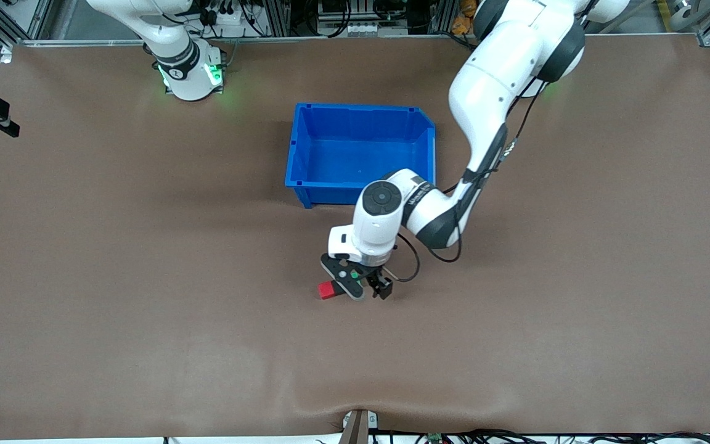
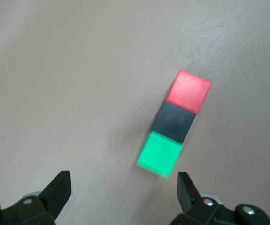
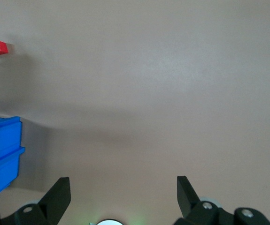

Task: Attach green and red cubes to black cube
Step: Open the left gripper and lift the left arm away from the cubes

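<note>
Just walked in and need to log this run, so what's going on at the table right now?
Three small cubes lie joined in a row on the brown table: a red cube, a matte black cube in the middle, and a green cube. The left gripper hovers open just above the row, holding nothing. The right gripper waits open over bare table near its base. An empty blue plastic bin sits farther from the front camera than the cubes.

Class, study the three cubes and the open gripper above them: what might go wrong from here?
1. The left gripper hangs open just over the joined row of red cube, black cube and green cube; a finger may clip the green end when it moves and nudge or split the row.
2. The table offers no stop, so a knocked row may slide.
</note>
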### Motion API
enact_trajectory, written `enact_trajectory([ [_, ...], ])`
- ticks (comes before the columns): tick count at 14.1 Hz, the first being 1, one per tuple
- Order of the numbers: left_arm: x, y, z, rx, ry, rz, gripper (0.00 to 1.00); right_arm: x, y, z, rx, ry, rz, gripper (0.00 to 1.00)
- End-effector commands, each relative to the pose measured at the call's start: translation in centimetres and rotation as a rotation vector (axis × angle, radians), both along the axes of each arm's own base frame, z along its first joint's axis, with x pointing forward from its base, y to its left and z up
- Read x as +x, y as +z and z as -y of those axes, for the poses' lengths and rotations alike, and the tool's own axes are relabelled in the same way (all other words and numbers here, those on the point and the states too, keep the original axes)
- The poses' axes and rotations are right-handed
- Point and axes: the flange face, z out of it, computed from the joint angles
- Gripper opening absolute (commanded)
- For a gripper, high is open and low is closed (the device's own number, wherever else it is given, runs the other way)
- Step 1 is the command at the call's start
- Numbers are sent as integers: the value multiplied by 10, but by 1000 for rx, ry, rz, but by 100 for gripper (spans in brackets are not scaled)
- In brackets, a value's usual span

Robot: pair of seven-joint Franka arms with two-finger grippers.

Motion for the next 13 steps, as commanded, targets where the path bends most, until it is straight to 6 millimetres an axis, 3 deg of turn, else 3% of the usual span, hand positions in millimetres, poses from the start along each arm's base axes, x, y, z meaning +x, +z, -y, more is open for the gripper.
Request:
enact_trajectory([
  [1, 21, 52, -44, -29, 88, -83, 100, 7, -8, 1, -11, -10, -20, 100],
  [3, 37, 64, -77, -16, 149, -117, 100, 7, -8, 1, -11, -10, -20, 100],
  [7, 71, 62, -179, 82, 319, -243, 100, 9, -11, -1, -7, -15, -23, 100],
  [9, 71, 75, -226, 156, 392, -343, 100, 8, -13, 0, -8, -20, -27, 100],
  [11, 71, 103, -274, 187, 512, -414, 100, 8, -13, -7, -13, -111, -31, 100],
  [13, 52, 131, -282, 230, 574, -465, 100, 10, -13, -19, -30, -258, -30, 100],
])
